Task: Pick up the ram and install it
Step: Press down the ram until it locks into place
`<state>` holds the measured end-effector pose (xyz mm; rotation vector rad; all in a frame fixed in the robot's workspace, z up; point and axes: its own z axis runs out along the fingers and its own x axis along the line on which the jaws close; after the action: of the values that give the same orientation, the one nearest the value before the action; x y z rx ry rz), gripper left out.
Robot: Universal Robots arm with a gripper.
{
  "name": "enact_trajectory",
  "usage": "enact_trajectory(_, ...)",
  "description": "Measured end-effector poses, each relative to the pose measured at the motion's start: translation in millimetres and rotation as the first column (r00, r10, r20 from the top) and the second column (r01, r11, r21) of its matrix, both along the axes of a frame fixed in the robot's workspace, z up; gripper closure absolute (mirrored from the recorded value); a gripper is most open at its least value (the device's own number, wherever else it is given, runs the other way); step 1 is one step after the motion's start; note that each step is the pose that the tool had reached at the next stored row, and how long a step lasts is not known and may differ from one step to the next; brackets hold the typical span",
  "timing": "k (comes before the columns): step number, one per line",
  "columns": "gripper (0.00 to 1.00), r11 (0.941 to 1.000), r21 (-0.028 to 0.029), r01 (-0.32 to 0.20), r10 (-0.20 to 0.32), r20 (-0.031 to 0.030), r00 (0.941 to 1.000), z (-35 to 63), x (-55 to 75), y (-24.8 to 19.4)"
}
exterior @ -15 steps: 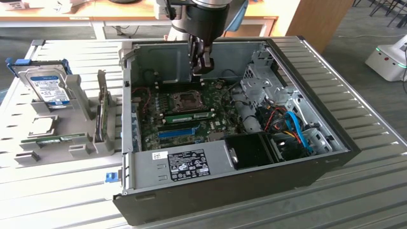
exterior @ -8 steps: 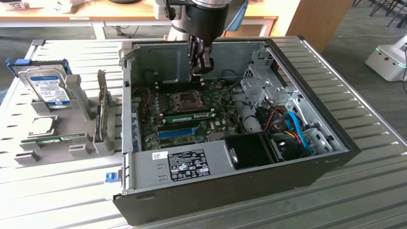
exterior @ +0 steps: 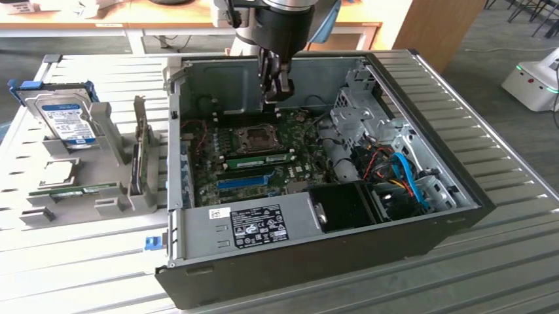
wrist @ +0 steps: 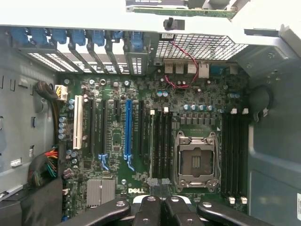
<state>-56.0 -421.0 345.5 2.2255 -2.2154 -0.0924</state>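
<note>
Green ram (exterior: pixel 262 159) seated on mobo per ext view; wrist view: jaws (wrist: pixel 161 203) closed, empty, above board.

A ribbed metal table (exterior: pixel 515 261) carries an open computer case (exterior: pixel 288 261) and seemingly a grey parts rack (exterior: pixel 52 203).

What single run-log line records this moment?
hand: shut, above motherboard | ram: in slot beside CPU socket | case: open

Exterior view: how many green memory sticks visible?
2. One thin green ram stick lies on the grey tray, exterior view's left; another sits on the motherboard by the socket. Others may be hidden.
</note>
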Motion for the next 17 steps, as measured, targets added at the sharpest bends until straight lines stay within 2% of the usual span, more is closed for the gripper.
enact_trajectory(17,0.89,1.0,0.001,-0.003,0.003,0.0004,1.0,0.0,7.4,0.0)
